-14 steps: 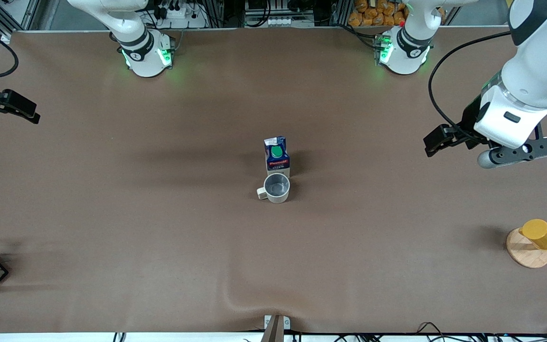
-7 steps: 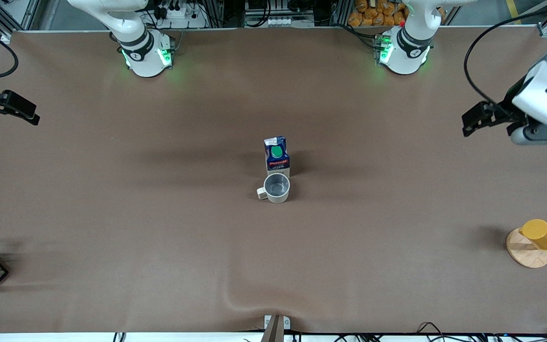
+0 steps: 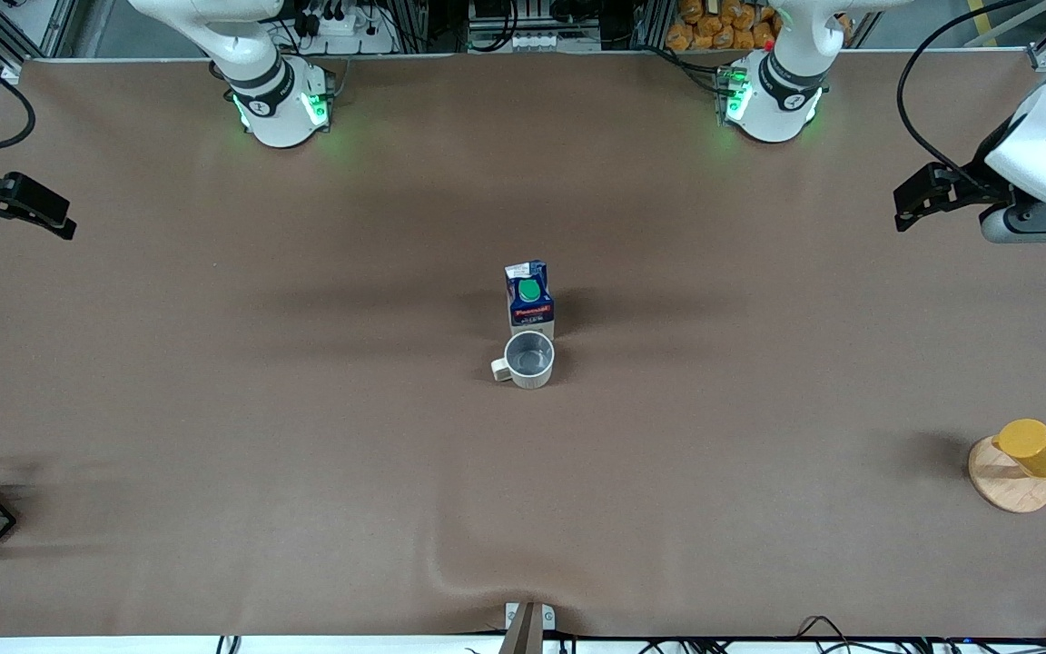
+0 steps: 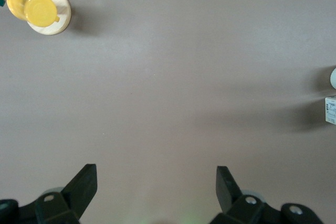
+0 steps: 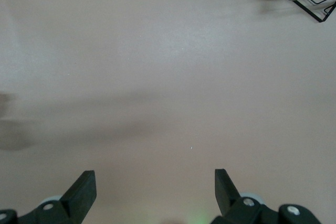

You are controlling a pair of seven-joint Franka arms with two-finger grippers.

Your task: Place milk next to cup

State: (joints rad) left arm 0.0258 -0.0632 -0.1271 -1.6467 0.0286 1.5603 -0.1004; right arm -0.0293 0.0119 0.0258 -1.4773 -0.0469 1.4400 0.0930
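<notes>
You've got a wide brown table (image 3: 305,436) with a ripple at its camera edge, racks and cables along the base side. The milk (image 3: 529,298) stands upright mid-table: dark blue carton, green round cap, red label, pale sides. It's just beside the cup (image 3: 529,358), an off-white mug, grey inside, which sits nearer the camera. Left gripper (image 4: 156,179) is spread wide, holding nothing, over bare table at its own end. Right gripper (image 5: 155,182) waits, also spread, nothing held.
</notes>
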